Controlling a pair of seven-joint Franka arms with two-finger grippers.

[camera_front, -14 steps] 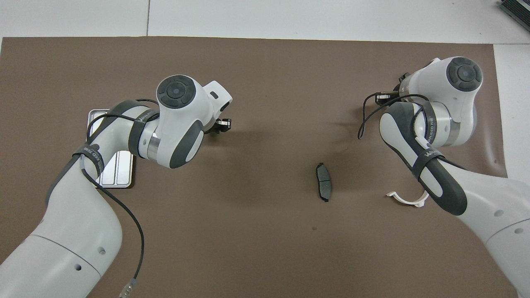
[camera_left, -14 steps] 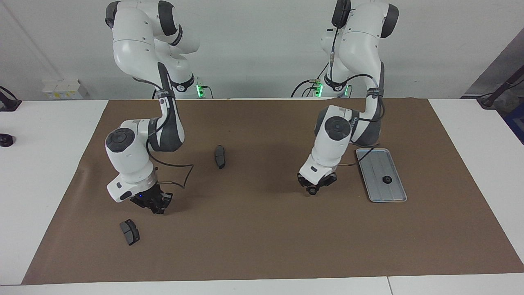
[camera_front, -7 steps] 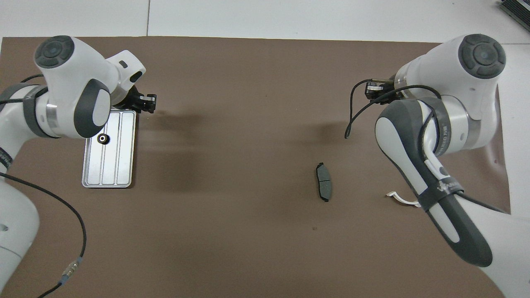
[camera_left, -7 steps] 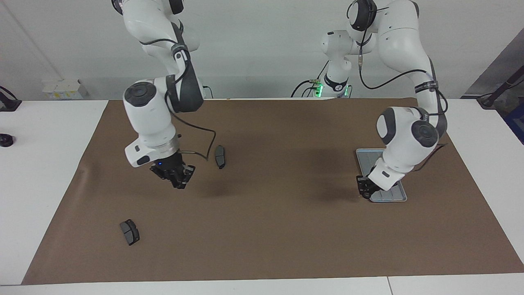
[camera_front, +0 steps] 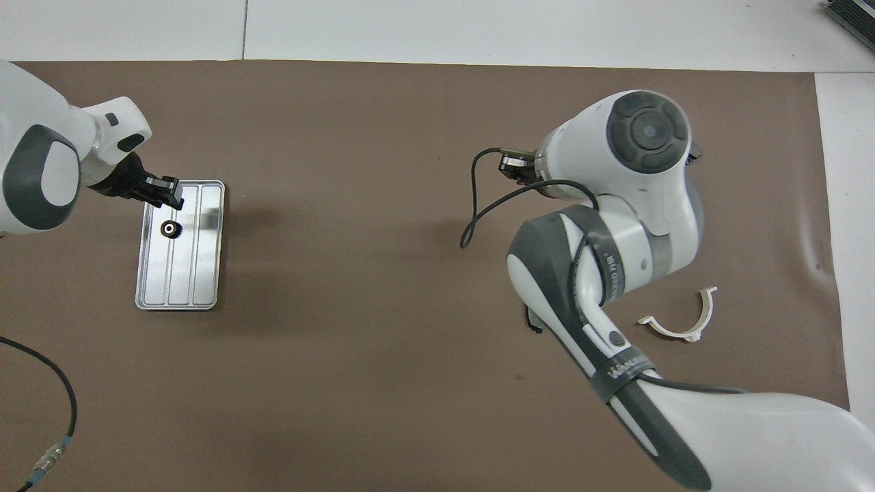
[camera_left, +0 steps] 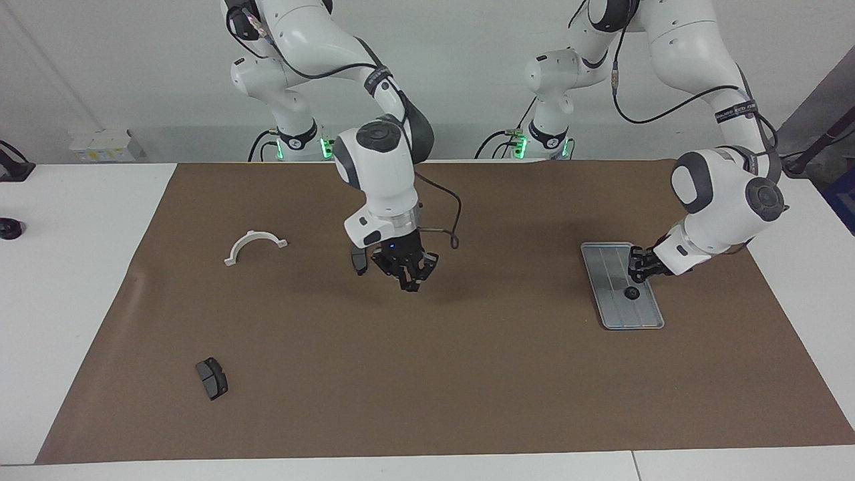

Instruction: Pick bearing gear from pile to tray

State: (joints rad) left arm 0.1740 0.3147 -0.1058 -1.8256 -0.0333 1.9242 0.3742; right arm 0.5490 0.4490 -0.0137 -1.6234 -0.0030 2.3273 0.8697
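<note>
I hold the left gripper (camera_left: 638,273) over the tray (camera_left: 604,284), which lies near the mat's (camera_left: 467,374) edge at the left arm's end. Its fingers look pinched on a small dark part, likely a gear brought for release. One black gear (camera_left: 630,292) already rests in the tray's middle groove. The right gripper (camera_left: 409,277), fingertips likely closed on something, hangs over mid-mat beside a brake pad (camera_left: 359,262), apparently heading across. A white half-ring (camera_left: 254,244) and another pad (camera_left: 211,378) lie toward the right arm's end.

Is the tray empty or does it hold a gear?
Not empty: one black gear lies flat on the tray, in the half farther from the robots.
</note>
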